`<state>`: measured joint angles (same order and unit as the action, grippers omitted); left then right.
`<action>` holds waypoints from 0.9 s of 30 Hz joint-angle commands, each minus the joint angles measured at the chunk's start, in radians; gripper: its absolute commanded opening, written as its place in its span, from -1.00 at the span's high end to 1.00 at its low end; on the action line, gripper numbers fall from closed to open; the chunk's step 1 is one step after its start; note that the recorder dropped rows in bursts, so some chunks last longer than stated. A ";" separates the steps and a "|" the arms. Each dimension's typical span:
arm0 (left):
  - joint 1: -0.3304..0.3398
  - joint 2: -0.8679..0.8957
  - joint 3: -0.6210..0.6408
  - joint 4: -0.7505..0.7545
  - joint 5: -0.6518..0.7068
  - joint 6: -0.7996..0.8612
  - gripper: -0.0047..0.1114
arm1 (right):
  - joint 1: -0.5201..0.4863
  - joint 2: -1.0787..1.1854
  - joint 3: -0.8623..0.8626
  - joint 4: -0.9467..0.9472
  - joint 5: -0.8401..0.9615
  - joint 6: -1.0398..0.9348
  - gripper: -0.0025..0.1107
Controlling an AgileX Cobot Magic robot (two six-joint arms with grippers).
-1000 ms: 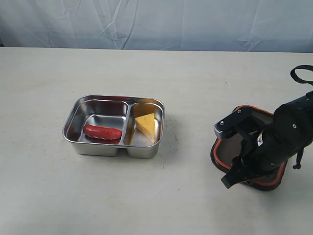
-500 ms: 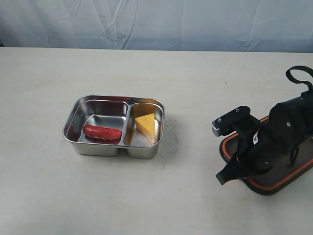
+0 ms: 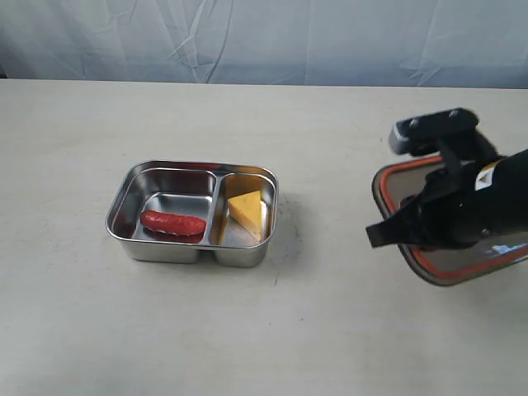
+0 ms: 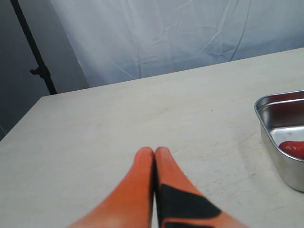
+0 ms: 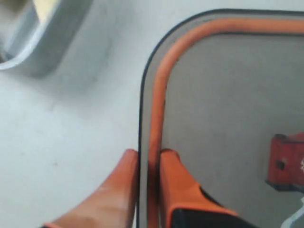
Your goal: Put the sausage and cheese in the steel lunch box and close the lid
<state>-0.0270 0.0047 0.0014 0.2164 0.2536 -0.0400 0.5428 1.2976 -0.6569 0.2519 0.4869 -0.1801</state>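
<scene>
The steel lunch box (image 3: 165,250) stands open left of centre. The red sausage (image 3: 172,222) lies in its larger left compartment and the yellow cheese (image 3: 245,209) in the smaller right one. At the right, my right gripper (image 3: 386,233) is shut on the near-left edge of the lid (image 3: 462,262) and holds it tilted above the table. The wrist view shows the gripper (image 5: 148,156) with one finger on each side of the lid's (image 5: 228,95) rim and orange seal (image 5: 159,95). My left gripper (image 4: 154,153) is shut and empty above bare table, left of the lunch box (image 4: 270,123).
A pale blue cloth backdrop (image 3: 264,37) runs along the table's far edge. A dark stand pole (image 4: 33,52) rises beyond the table's left corner. The box's corner (image 5: 42,52) lies a short way from the held lid.
My right gripper has closed on the lid's edge and lifted it off the table, swinging it up and back. The box, sausage and cheese have not moved.
</scene>
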 commanded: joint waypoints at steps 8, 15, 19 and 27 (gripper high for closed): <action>-0.005 -0.005 -0.001 0.006 -0.014 -0.003 0.92 | -0.005 -0.427 -0.035 0.493 0.039 -0.346 0.97; -0.005 -0.005 -0.001 0.006 -0.014 -0.003 0.92 | -0.005 -0.525 -0.035 0.766 0.212 -0.558 0.97; -0.005 -0.005 -0.001 0.006 -0.014 -0.003 0.92 | -0.005 -0.538 -0.035 0.778 0.314 -0.587 0.97; -0.005 -0.005 -0.001 0.043 -0.078 -0.006 0.92 | -0.005 -0.547 -0.035 0.826 0.379 -0.623 0.97</action>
<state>-0.0270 0.0047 0.0014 0.2508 0.2407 -0.0400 0.5428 0.7589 -0.6867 1.0323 0.8483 -0.7644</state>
